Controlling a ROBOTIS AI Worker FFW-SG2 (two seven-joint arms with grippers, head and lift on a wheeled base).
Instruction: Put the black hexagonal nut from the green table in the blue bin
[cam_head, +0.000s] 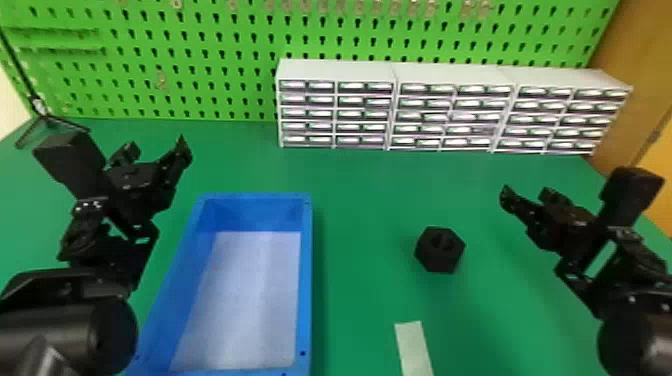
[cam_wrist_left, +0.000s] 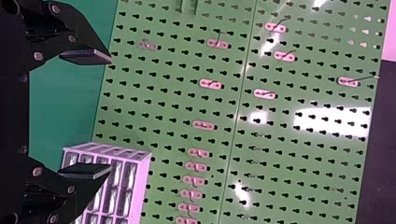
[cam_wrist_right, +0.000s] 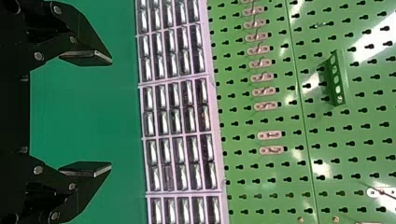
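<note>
Lying to the right of the rectangular blue bin (cam_head: 306, 280), the black hexagonal nut (cam_head: 439, 257) looks stiff and probably light, best pinched side to side. The black left gripper (cam_wrist_left: 111, 113) and black right gripper (cam_wrist_right: 111, 113) gape, holding nothing.

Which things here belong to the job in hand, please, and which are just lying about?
For the job:
- black hexagonal nut
- blue rectangular bin
- green table

Just about:
- pale flat strip
- white multi-drawer cabinets
- green perforated pegboard
</note>
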